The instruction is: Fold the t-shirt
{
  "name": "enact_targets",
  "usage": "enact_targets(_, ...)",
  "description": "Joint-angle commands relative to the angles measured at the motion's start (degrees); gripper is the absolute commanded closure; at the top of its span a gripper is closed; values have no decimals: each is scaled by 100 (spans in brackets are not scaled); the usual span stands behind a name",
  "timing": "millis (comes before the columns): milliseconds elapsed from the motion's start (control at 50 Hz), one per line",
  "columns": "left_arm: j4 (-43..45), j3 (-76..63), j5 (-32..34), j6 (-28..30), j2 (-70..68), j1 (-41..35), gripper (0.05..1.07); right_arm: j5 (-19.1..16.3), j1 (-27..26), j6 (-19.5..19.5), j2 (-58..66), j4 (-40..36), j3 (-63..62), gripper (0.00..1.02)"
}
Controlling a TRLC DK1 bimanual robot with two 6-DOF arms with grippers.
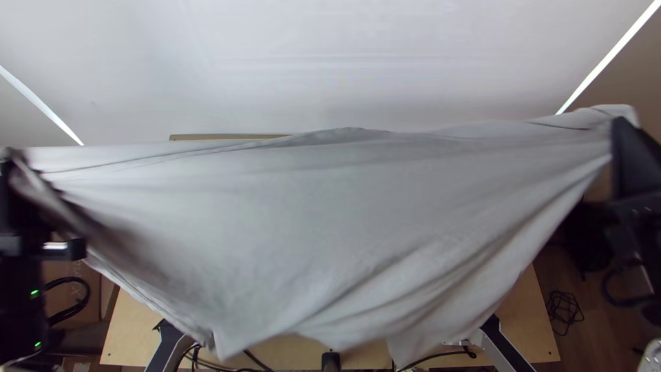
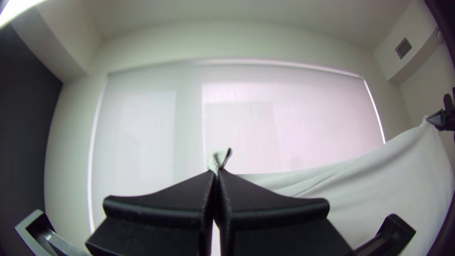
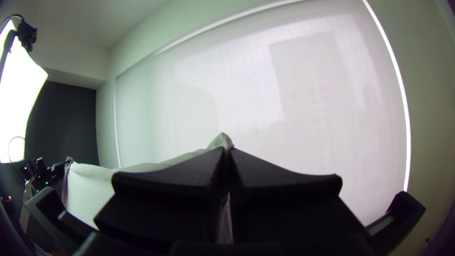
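Two ends of the grey t-shirt [image 1: 344,220] are in my grasp, the cloth stretched up above the table [image 1: 124,334]. My left gripper [image 1: 9,160], at nine o'clock in the top view, is closed on one end; my right gripper [image 1: 623,129], between two and three o'clock, is clamped on the other. In each wrist view a little tuft pokes past my fingertips. Between them the shirt is spread wide, sagging in slanting folds toward six o'clock.

That sheet of cloth stands in my way: it hides most of the table and overlaps the arms' bases. Black cables [image 1: 255,359] run out below it at six o'clock, and a tangled cord [image 1: 564,311] lies on the floor [image 1: 551,279] at four. A pale window blind [image 1: 344,62] fills twelve o'clock. The right wrist view also shows a glaring lamp [image 3: 19,95]; the left wrist view, a wall vent [image 2: 403,48].
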Motion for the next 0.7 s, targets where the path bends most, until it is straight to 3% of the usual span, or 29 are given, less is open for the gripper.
enact_targets(0,-265,-709,-18,-241,-166,-77,105,224,110,158,58,85,-763,100)
enact_targets(160,-564,-2045,193,-557,-693,-103,105,224,356,439,-153,252,-2503,100)
enact_targets(380,-731,-3935,246,-549,-939,-218,105,241,506,659,-258,911,-4771,100)
enact_targets(680,1001,-5130,281,-540,572,-262,105,417,603,615,1113,2309,-5931,100)
